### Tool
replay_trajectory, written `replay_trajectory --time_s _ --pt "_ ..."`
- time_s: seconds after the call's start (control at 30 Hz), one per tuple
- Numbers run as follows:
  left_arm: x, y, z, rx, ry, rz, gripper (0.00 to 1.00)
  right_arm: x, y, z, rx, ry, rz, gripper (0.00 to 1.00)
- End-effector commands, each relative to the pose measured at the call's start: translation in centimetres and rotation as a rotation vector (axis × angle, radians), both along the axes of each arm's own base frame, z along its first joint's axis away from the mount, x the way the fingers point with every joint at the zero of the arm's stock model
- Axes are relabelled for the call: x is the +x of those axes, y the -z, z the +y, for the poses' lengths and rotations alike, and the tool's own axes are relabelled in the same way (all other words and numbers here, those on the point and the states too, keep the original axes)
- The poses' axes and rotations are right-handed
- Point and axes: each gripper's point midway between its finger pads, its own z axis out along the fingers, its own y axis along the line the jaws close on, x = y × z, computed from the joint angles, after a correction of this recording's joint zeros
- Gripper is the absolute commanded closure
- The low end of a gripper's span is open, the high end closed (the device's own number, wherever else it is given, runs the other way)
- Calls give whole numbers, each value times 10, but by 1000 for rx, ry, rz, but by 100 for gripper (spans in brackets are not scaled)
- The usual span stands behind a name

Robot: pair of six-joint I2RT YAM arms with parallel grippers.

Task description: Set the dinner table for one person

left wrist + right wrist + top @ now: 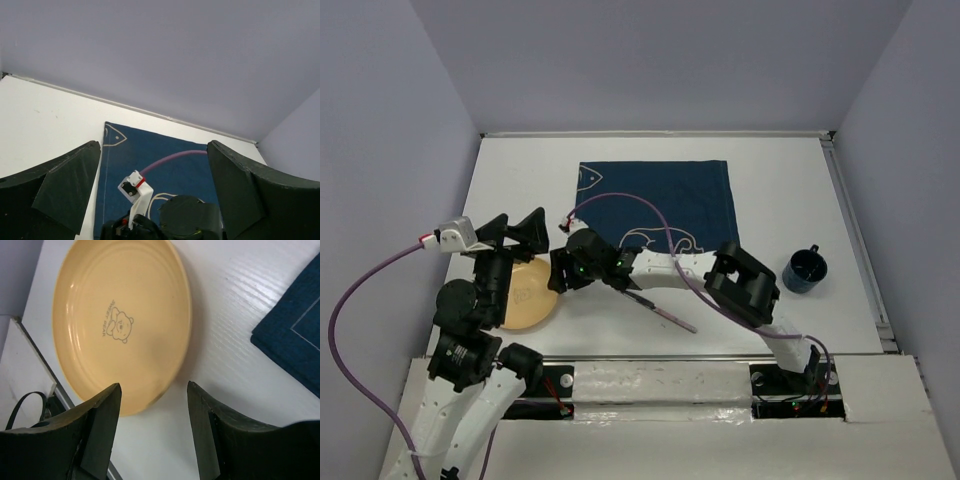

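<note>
- Top external view: found the dinner table (790,190) as the wide white top under everything, with a blue mat (655,205) at its far middle, a yellow plate (528,298) at the near left and clear of the mat, a dark mug (805,268) off to the right, and a thin utensil (665,313) lying near the front edge, its kind too small to tell.
- Saw the right gripper (558,272) reached across to the plate's right rim, and the left gripper (515,232) raised near the plate's far side.
- Right wrist view: looked down on the plate with the jaws apart, lined up over its near rim and clamped on nothing, a corner of the mat close by but not touching the plate.
- Left wrist view: showed the jaws spread wide and empty, aimed over the mat toward the far wall.
- Judged the step in hand as taking the plate by its rim, with nothing set on the mat yet.
- Reckoned the next move to call for dropping lower, getting one finger under the lip and one inside it, closing firmly, then lifting level and carrying the plate to the middle of the mat, well clear of the left arm.
</note>
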Motion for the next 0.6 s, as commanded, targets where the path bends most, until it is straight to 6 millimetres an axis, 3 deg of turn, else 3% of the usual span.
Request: replay_trajectory --time_s 0.0,0.2,0.23,0.3,0.33,0.47,0.5,0.53,0.57 --pt "3 4 6 8 -42 -3 1 10 5 23 53 18 34 39" --pt "1 3 2 8 -17 -9 1 8 22 36 39 16 54 53" --pt "1 4 0 10 -10 -9 1 10 23 37 39 24 52 80" --pt "0 3 0 8 -9 -12 1 15 16 36 44 42 32 96" --pt "0 3 1 10 -11 -13 1 21 -4 34 63 66 -4 100" --pt "-2 1 2 10 -14 -19 1 48 -52 14 68 154 -154 100" --pt "-2 1 2 10 -15 -20 1 57 -76 1 79 184 -200 100" --pt "-2 1 2 10 -15 -20 1 75 -86 -16 81 225 -215 100" --pt "-2 0 2 10 -10 -22 1 83 -114 -31 112 248 -244 100"
